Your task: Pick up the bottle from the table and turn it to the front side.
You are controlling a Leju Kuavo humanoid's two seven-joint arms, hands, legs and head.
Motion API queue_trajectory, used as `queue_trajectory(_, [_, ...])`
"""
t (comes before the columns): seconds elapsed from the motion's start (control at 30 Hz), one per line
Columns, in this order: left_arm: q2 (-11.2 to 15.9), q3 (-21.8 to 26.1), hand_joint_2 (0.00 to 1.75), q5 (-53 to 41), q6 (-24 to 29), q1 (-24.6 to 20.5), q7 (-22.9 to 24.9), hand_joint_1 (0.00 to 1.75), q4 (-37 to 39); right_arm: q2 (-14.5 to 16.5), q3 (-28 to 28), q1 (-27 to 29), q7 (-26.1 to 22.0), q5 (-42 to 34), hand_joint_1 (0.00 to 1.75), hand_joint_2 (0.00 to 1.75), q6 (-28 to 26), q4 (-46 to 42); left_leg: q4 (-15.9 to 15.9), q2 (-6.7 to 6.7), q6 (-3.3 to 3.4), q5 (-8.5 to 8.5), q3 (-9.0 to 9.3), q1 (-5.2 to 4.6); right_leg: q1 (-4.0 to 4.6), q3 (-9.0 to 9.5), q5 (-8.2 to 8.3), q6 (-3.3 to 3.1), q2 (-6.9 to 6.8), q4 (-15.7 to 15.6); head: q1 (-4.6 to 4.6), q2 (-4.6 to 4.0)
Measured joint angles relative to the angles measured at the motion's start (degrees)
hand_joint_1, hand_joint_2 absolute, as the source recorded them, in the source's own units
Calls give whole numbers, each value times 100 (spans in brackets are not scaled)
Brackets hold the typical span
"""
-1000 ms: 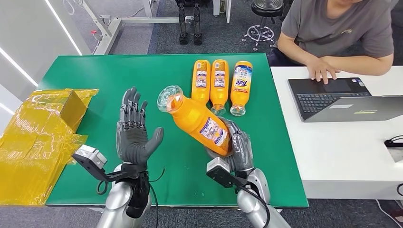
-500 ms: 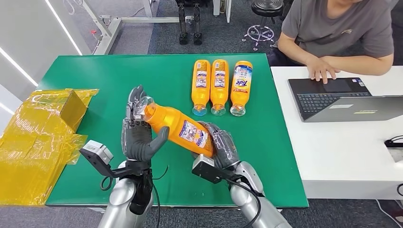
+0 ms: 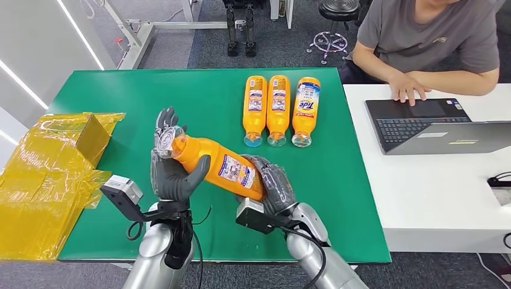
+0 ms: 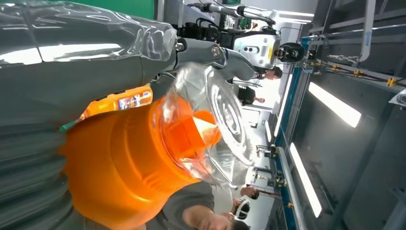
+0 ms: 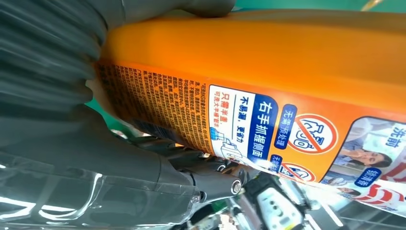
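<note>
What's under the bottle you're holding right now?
Under the bottle: left hand at the cap end, right hand at the base, green table below. The right palm is hidden.

four orange bottles [image 3: 214, 165], one laptop [image 3: 431, 125], one person [image 3: 431, 36].

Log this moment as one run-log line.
stage: handover for turning | orange detergent bottle: lifted, tilted, back label up | right hand: grips base | left hand: holds cap end | three bottles: on table
</note>
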Motion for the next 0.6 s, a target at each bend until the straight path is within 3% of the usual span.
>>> queue_trajectory(0.4, [-4, -1, 175, 12, 150, -39, 0, 0, 156, 15, 66, 13, -107, 124, 175, 175, 63, 5, 0, 0, 0, 0, 0, -1, 0, 0, 0, 0, -1, 0, 1, 0])
queue_trajectory(0.43, [-4, -1, 175, 13, 179, -38, 0, 20, 156, 15, 66, 14, -105, 135, 175, 175, 82, 7, 0, 0, 0, 0, 0, -1, 0, 0, 0, 0, -1, 0, 1, 0])
queue_trajectory(0.53, [-9, 1, 175, 13, 331, -17, 0, 151, 126, 16, 71, 5, -87, 189, 175, 175, 96, 30, 0, 0, 0, 0, -1, 0, 0, 0, 0, 0, -1, 0, 1, 0])
queue_trajectory(0.57, [-14, 3, 175, 16, 395, 4, -1, 175, 87, 19, 78, -2, -74, 222, 175, 175, 93, 44, 0, 1, 0, 0, -1, 0, 0, 0, 0, 0, 0, 0, 1, 0])
queue_trajectory(0.6, [-18, 5, 175, 23, 457, 26, -1, 175, 35, 25, 87, -11, -61, 259, 175, 175, 91, 60, 0, 1, 0, 0, -1, 0, 0, 0, 0, 0, 0, 0, 0, 0])
